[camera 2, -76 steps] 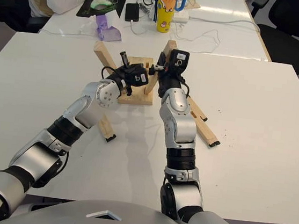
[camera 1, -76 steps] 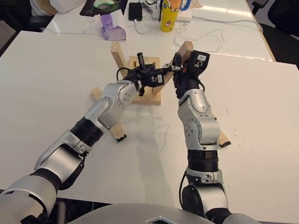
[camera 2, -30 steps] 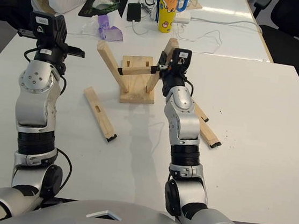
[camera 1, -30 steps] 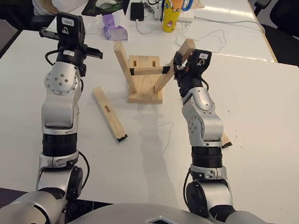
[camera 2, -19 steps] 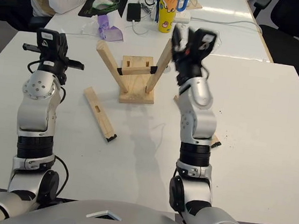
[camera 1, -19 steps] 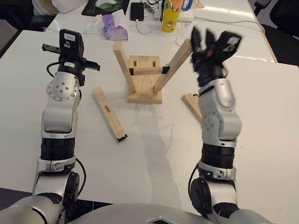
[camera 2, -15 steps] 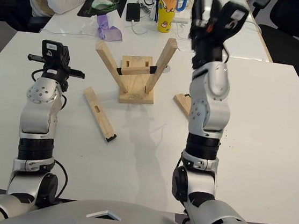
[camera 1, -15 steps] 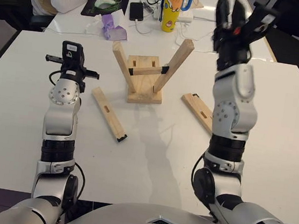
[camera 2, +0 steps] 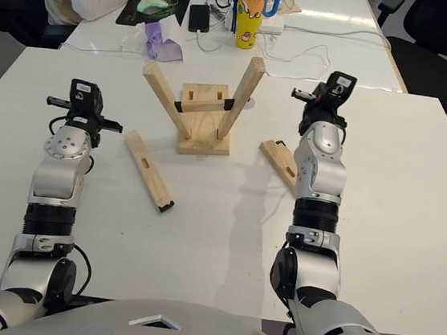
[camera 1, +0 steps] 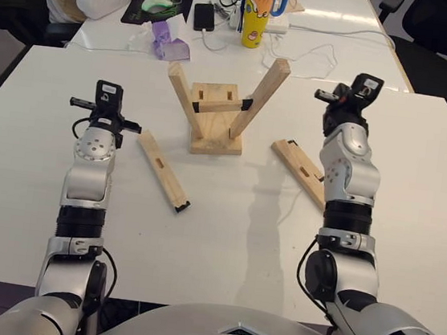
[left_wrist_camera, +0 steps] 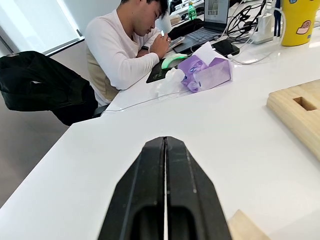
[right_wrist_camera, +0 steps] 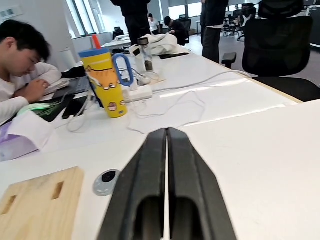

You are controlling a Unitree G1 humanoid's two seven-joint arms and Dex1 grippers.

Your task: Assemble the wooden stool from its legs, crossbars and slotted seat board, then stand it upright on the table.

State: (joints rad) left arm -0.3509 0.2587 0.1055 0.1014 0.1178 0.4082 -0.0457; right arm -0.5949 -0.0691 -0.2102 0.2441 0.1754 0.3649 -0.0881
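With left hand (left_wrist_camera: 165, 155) and right hand (right_wrist_camera: 167, 150) both pinched shut and empty, best to grip the likely stiff, light loose leg (camera 1: 162, 170), eight o'clock of the seat board (camera 1: 218, 141), at mid-length.

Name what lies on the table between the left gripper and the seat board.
Between left gripper and seat board lies one loose leg, lying flat, seen in the eye views.

The far table (camera 1: 361, 25) holds a yellow tumbler (camera 1: 258, 10), phone (camera 1: 205, 17) and purple pouch (camera 1: 170, 42).
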